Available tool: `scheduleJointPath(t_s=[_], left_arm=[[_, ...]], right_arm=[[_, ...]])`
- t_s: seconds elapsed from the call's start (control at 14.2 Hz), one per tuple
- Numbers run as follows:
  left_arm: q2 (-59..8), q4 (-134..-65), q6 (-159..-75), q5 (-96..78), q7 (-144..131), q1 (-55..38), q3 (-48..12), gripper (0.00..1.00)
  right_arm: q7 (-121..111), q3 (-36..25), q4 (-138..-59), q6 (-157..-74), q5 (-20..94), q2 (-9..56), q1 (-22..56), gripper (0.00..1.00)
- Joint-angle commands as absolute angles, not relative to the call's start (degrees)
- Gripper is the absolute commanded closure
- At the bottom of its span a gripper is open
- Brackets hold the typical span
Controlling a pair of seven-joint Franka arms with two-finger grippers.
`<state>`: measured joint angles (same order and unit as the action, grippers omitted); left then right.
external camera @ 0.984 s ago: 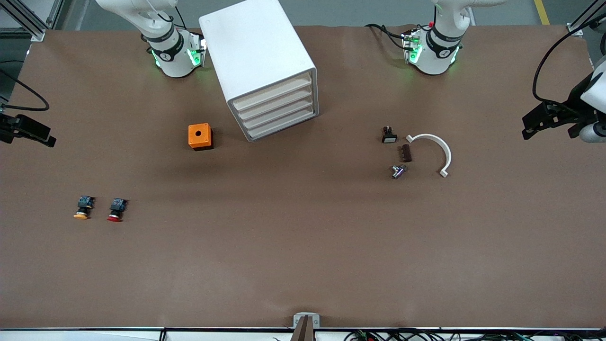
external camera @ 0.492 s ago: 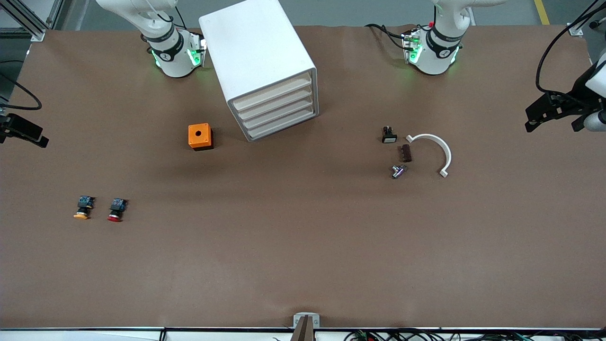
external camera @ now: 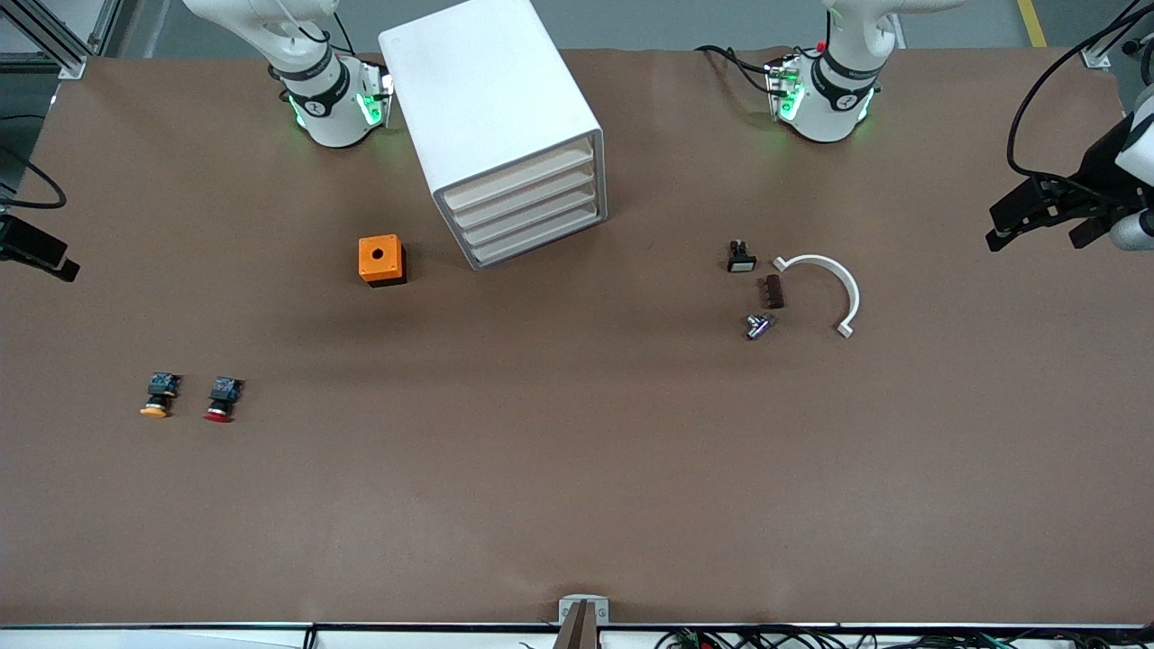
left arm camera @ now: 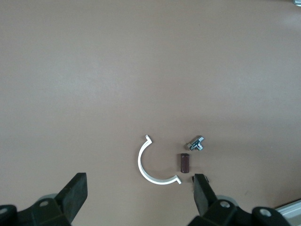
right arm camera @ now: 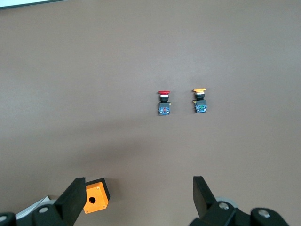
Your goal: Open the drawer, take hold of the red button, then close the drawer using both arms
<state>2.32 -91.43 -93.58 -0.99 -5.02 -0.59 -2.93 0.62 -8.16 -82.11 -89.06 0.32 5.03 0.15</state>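
Left gripper (left arm camera: 137,200): up over the table's edge at the left arm's end, fingers (left arm camera: 75,193) spread wide, holding nothing.
Right gripper (right arm camera: 136,200): up over the table's edge at the right arm's end, spread wide and empty as well.
Cabinet (external camera: 491,113): between the two arm bases, well apart from both grippers, its front turned at an angle toward the front camera and the left arm's end.
Drawer (external camera: 518,178): uppermost of the four, shut flush, long axis running across the cabinet front.
Orange cube (external camera: 380,260): beside the cabinet toward the right arm's end; it shows by the right gripper's finger in that wrist view.
White arc (external camera: 829,287): toward the left gripper's end, with small parts beside it.
Button (external camera: 221,397): toward the right arm's end of the table, lying on its side, long axis toward the front camera, red cap nearest it; just beside the yellow-capped button (external camera: 159,395).
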Motion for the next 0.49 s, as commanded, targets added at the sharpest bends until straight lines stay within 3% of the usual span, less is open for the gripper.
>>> scheduleJointPath(t_s=[0.0, 0.21, 0.42], left_arm=[[2.90, -90.97, -92.29, -1.15, -5.28, -0.62, -3.52, 0.00], [2.99, -91.05, -92.37, -0.97, -5.36, -0.53, -3.60, 0.00], [2.99, -91.05, -92.37, -0.97, -5.27, -0.18, -3.95, 0.00]], right_arm=[[0.88, -4.24, -81.65, -88.68, 0.79, 4.57, -5.07, 0.00], [0.88, 6.92, -81.56, -88.68, 0.62, 4.57, -15.53, 0.00], [1.05, 7.12, -81.56, -88.68, 0.62, 4.66, -15.38, 0.00]])
